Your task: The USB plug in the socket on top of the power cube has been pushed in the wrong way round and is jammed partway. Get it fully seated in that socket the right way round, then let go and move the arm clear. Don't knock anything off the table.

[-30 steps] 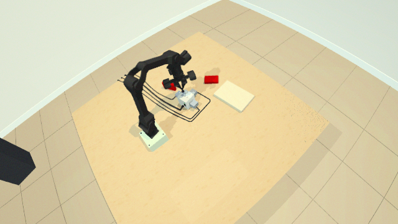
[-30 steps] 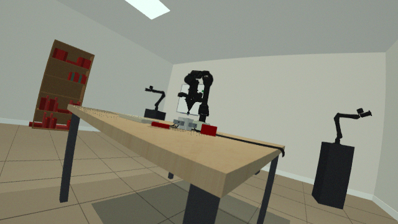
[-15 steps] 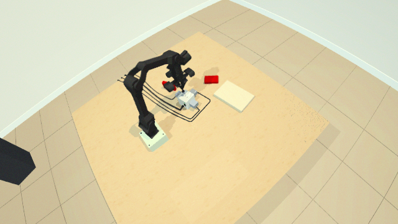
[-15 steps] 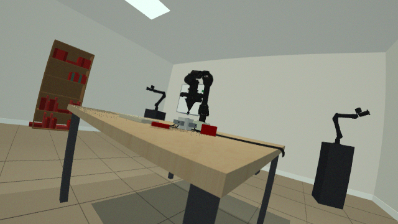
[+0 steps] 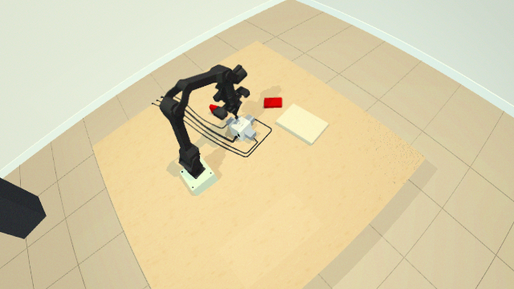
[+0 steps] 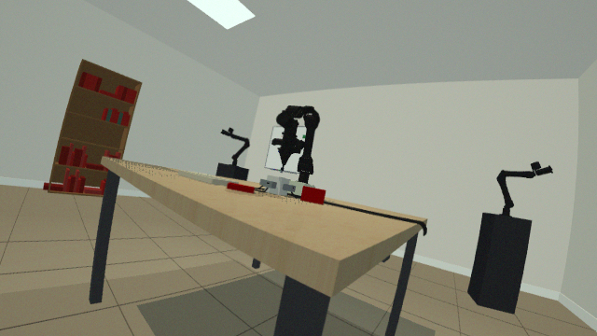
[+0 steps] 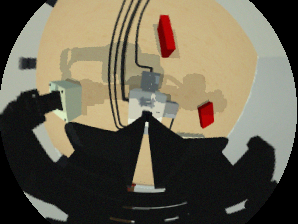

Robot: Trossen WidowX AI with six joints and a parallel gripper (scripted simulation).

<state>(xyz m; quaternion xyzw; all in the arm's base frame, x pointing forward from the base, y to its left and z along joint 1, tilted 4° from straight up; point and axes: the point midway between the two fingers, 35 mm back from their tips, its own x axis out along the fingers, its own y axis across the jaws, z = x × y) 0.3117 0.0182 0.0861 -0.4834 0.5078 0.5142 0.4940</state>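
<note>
The white power cube (image 5: 242,129) (image 6: 280,187) (image 7: 136,114) stands on the table with grey plugs in its sides. My gripper (image 5: 237,116) (image 6: 282,167) (image 7: 147,119) points down just over the cube's top. Its fingers are shut on a small thing, taken to be the USB plug, which the fingertips mostly hide. In the exterior view the tips are a little above the cube's top. The frames do not show clearly which way round the plug is, or whether its end is clear of the socket. Grey marks show on the cube's top in the wrist view.
Black cables run around the cube toward the table's edge. One red block (image 5: 273,103) (image 6: 240,188) (image 7: 205,115) lies near the cream slab (image 5: 302,124). Another red block (image 5: 213,108) (image 6: 312,195) (image 7: 166,37) is beyond the cube, partly behind the gripper in the top view.
</note>
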